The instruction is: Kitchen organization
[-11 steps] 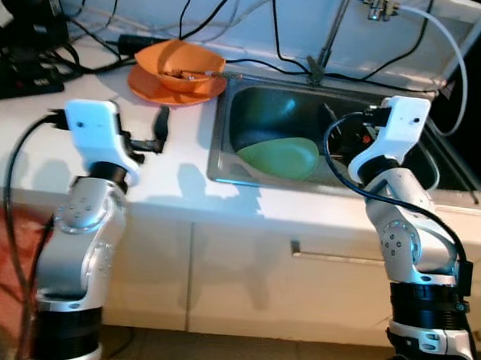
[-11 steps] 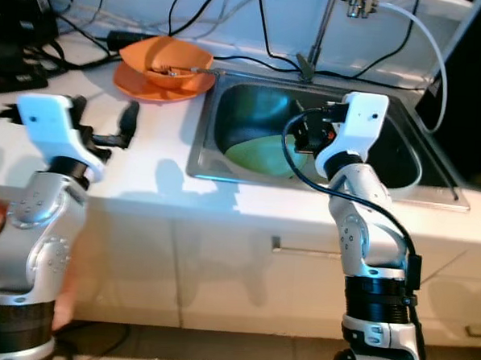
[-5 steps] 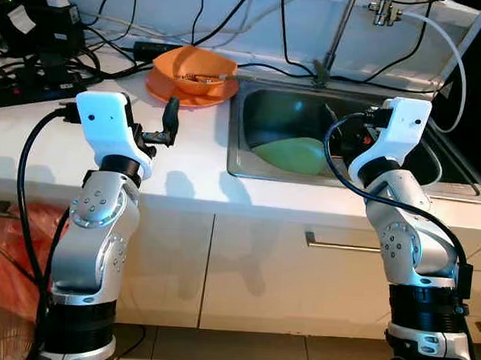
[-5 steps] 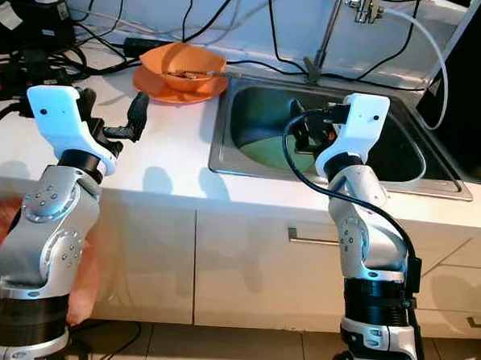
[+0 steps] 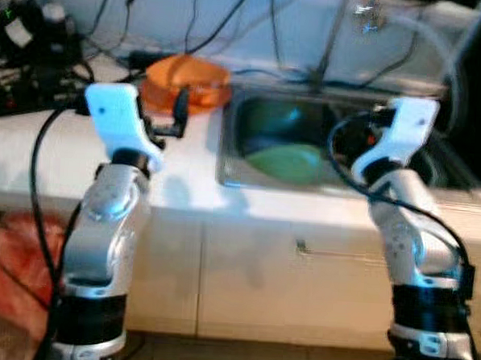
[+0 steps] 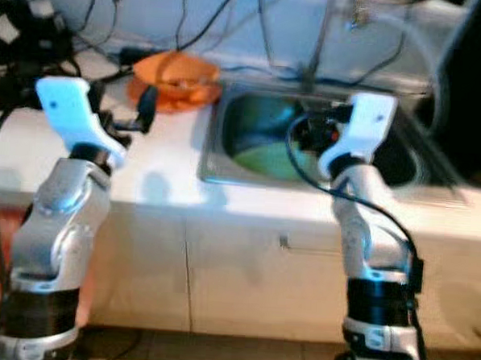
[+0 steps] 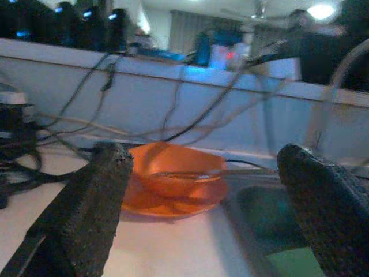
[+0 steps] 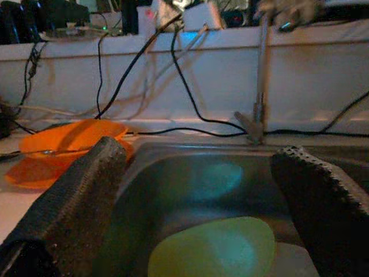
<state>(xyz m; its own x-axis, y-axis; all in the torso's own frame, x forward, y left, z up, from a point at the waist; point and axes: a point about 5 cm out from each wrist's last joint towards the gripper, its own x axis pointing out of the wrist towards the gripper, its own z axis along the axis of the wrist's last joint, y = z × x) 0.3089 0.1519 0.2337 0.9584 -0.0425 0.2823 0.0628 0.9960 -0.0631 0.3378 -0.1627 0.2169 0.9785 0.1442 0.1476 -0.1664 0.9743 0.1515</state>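
An orange bowl (image 5: 185, 76) with a metal utensil in it sits on an orange plate (image 7: 167, 203) on the white counter, just left of the sink (image 5: 305, 185). A pale green dish (image 5: 286, 160) lies in the sink basin. My left gripper (image 7: 202, 213) hovers open above the counter, a short way in front of the bowl, with nothing between its fingers (image 7: 86, 213). Over the sink's front part my right gripper (image 8: 196, 219) is open and empty, facing the green dish (image 8: 213, 251). The head views are blurred.
A faucet (image 5: 338, 40) rises behind the sink with a hose to the right. Black cables, power strips and dark devices (image 5: 30, 32) crowd the back left of the counter. Below are cabinet fronts with a handle (image 5: 333, 251). Something red (image 5: 11, 249) lies low on the left.
The head views have shifted and gone blurry, so the camera moved. My left gripper now stands a little nearer the orange bowl. The right arm has moved too, but stays over the sink.
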